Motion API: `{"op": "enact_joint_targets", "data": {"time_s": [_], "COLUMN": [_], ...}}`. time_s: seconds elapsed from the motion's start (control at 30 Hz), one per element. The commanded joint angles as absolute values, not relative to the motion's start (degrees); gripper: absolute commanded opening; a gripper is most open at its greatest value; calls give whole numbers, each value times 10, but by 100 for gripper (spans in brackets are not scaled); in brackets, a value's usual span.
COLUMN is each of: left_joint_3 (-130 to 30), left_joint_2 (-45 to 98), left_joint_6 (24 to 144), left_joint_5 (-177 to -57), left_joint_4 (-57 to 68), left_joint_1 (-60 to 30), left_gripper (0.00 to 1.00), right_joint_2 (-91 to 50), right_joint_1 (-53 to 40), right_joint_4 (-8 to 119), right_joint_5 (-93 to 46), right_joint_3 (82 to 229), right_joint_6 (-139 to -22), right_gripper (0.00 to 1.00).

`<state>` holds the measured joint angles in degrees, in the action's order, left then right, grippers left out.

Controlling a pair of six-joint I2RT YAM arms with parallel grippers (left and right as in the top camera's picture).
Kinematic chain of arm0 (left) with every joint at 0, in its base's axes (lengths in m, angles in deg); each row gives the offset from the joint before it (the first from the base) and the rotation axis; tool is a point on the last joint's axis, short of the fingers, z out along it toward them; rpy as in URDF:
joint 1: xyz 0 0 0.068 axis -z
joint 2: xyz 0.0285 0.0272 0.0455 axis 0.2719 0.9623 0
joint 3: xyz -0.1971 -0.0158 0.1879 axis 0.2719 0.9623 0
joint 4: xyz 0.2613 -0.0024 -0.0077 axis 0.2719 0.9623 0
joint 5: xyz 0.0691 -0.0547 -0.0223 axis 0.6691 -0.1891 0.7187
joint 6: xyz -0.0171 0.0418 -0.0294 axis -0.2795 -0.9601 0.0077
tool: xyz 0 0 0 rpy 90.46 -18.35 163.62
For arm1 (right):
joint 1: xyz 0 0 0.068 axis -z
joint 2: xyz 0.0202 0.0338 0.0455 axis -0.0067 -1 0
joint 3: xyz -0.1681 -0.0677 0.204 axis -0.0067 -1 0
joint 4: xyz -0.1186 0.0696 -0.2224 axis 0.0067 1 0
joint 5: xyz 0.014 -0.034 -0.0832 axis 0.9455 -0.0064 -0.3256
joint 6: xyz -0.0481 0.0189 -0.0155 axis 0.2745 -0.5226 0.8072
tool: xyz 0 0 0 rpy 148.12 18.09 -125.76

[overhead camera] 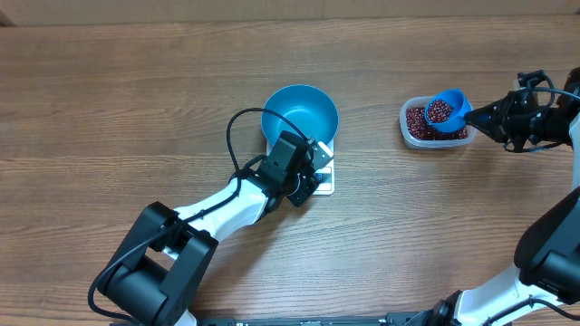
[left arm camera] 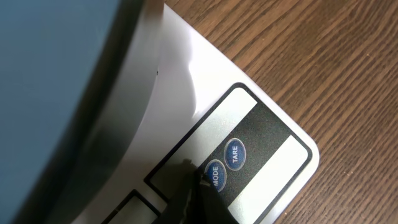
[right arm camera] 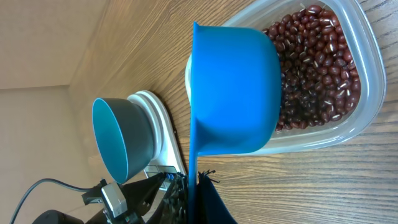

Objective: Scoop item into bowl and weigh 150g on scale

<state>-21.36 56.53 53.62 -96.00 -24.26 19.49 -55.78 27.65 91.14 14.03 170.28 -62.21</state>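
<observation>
Beans (overhead camera: 419,123) lie in the clear tub (overhead camera: 405,116) at the right of the overhead view, and more fill the blue scoop (overhead camera: 450,107) just above it. The right gripper (overhead camera: 485,116) is clamped on the scoop's handle. At centre, the bowl (overhead camera: 300,110) stands on the scale (overhead camera: 325,184). The left gripper (overhead camera: 313,177), jaws closed and holding nothing, has its tip at the MODE button (left arm camera: 216,175).
</observation>
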Motion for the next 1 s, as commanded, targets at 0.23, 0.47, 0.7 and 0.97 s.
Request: {"op": "enact_joint_targets", "data": {"time_s": [0.23, 0.47, 0.7, 0.97], "left_joint_3": [-209, -209, -209, -209], "left_joint_2": [581, 581, 584, 584], "left_joint_6": [527, 527, 527, 527], "left_joint_5": [-964, -962, -962, -962], "left_joint_4": [-233, -230, -230, -230], "left_joint_1": [199, 199, 199, 199], "left_gripper": [4, 4, 4, 4], "right_joint_2": [-560, -560, -560, -560], "right_joint_1": [279, 279, 279, 279], "right_joint_4": [912, 914, 916, 917], "right_joint_5": [145, 145, 145, 145], "right_joint_3": [1713, 1713, 1713, 1713], "right_joint_6": [-617, -617, -616, -614], "right_gripper": [4, 4, 4, 4]}}
